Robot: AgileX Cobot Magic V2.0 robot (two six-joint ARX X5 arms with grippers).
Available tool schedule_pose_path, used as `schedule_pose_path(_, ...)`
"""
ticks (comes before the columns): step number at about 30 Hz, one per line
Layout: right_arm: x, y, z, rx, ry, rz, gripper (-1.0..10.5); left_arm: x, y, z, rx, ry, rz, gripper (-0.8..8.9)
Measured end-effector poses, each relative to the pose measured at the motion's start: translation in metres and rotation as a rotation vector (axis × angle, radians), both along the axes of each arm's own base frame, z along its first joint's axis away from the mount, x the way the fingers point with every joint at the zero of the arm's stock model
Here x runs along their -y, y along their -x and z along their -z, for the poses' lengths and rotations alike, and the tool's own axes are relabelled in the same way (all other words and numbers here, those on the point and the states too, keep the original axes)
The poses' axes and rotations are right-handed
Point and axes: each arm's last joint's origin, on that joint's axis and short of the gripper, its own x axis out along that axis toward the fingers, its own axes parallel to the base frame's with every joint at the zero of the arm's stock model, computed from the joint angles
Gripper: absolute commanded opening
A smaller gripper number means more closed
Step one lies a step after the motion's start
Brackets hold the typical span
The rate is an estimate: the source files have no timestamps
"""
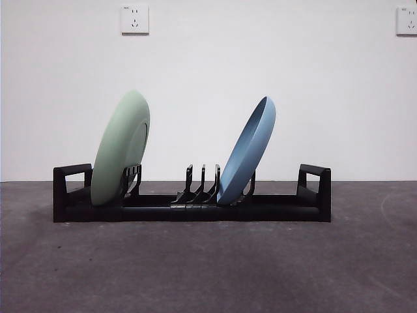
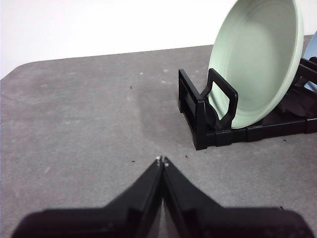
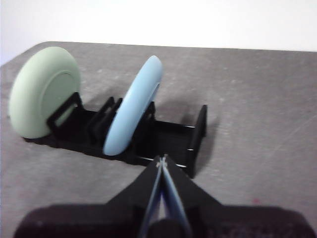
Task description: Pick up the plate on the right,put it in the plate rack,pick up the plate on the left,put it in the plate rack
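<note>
I've got both plates standing in the plate rack (image 1: 195,207) on the grey table (image 1: 208,274): green plate (image 1: 121,147) in the slots at one end, leaning against the dividers, blue plate (image 1: 247,151) tilted the same way nr the middle (three dividers between them hold nothing). My left gripper (image 2: 162,161) has its jaws pressed together, holding nothing, just off the rack's green-plate end. Right gripper (image 3: 161,162) likewise closed up w/ nothing in it, nr the opposite handle loop.
</note>
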Motion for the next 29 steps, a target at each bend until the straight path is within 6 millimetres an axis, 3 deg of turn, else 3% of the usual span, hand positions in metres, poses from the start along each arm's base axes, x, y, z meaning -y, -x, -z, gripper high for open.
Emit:
schedule_pose_path(4, 0.007, 0.006, 0.001, 0.072, 0.066, 0.040, 0.0, 0.000, 0.000, 0.000, 0.000, 0.000, 0.000, -0.04)
schedule_pose_path(7, 0.015, 0.011, 0.013, 0.133, 0.067, 0.061, 0.0, 0.000, 0.000, 0.000, 0.000, 0.000, 0.000, -0.04)
schedule_pose_path(19, 0.029, 0.017, 0.120, 0.162, 0.037, 0.170, 0.0, 0.000, 0.000, 0.000, 0.000, 0.000, 0.000, -0.04)
schedule_pose_path(26, 0.029, 0.015, 0.151, 0.121, 0.008, 0.181, 0.0, 0.000, 0.000, 0.000, 0.000, 0.000, 0.000, -0.04)
schedule_pose_path(29, 0.029, 0.014, 0.150, 0.141, -0.003, 0.183, 0.0, 0.000, 0.000, 0.000, 0.000, 0.000, 0.000, -0.04)
